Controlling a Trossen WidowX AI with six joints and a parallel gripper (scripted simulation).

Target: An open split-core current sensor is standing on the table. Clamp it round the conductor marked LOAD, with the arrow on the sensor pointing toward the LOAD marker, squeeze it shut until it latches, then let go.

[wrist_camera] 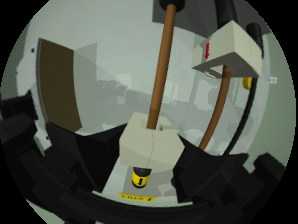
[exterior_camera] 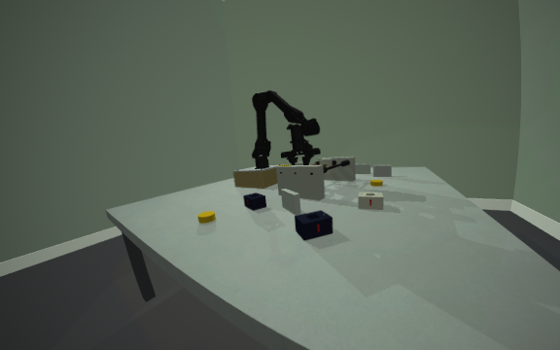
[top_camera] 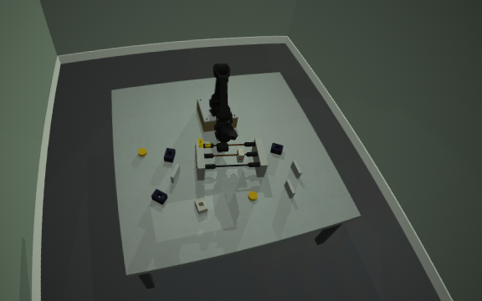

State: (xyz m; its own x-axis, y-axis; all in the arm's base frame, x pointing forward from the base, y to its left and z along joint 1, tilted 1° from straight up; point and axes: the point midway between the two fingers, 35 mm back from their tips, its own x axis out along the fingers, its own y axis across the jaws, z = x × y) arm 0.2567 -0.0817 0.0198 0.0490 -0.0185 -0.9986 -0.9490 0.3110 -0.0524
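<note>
The cream split-core sensor [wrist_camera: 151, 145] is round the copper conductor [wrist_camera: 162, 65] [top_camera: 236, 145] nearest the robot base, beside the yellow-and-black sleeve [wrist_camera: 140, 178] [top_camera: 207, 145] at its LOAD end. The yellow LOAD marker [wrist_camera: 137, 197] [top_camera: 200, 143] is on the support just beyond. My gripper [wrist_camera: 149, 129] [top_camera: 223, 147] [exterior_camera: 299, 160] is shut on this sensor, one finger on each side. Its two halves look together, with a thin seam between them in the wrist view. Its arrow is hidden, and I cannot tell whether it has latched.
Another cream sensor [top_camera: 240, 155] [wrist_camera: 230, 50] with a red arrow sits on the middle conductor. A black conductor [top_camera: 232, 165] runs beyond it. Two grey supports [top_camera: 200, 162] [top_camera: 261, 158] hold the ends. Dark blue blocks [top_camera: 170, 155] [top_camera: 277, 148], a cream block [top_camera: 201, 207] and yellow discs [top_camera: 142, 152] [top_camera: 253, 196] stand around.
</note>
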